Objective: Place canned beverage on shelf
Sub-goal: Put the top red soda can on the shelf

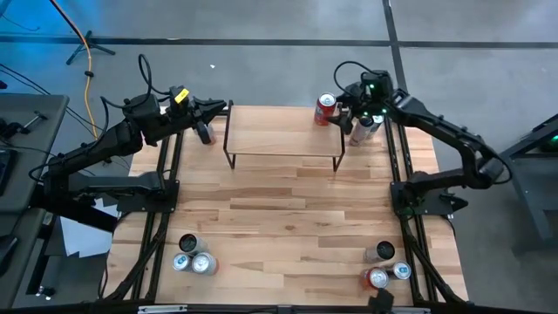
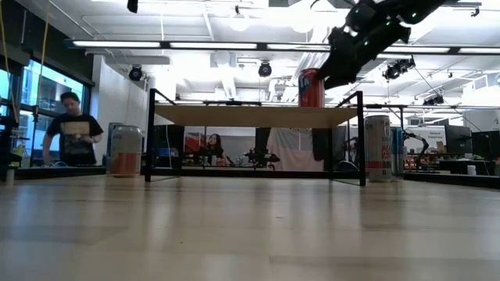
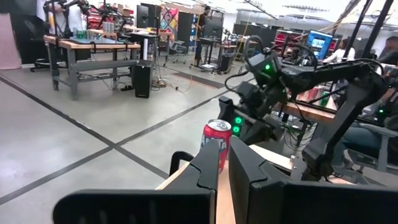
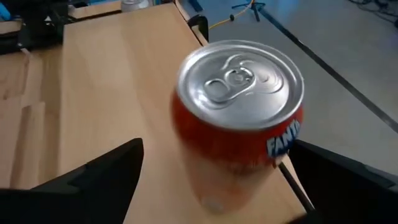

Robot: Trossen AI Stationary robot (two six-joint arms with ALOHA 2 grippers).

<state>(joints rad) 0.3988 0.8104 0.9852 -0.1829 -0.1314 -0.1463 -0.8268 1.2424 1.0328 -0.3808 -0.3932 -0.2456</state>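
The orange can [image 4: 239, 118] stood upright on the far right end of the shelf [image 1: 283, 139], right at the corner, with its silver top and pull tab facing up. The right hand [image 1: 347, 113] hovered just above and beside it, its fingers [image 4: 93, 177] spread wide on either side of the can without touching it. A tall silver can [image 1: 364, 127] stood on the desk [image 1: 288, 218] just past the shelf's right end. The left hand [image 1: 206, 109] waited at the far left corner of the desk, its fingers [image 3: 208, 168] pressed together and empty. Clusters of cans [image 1: 193, 255] sat at the near left and near right corners.
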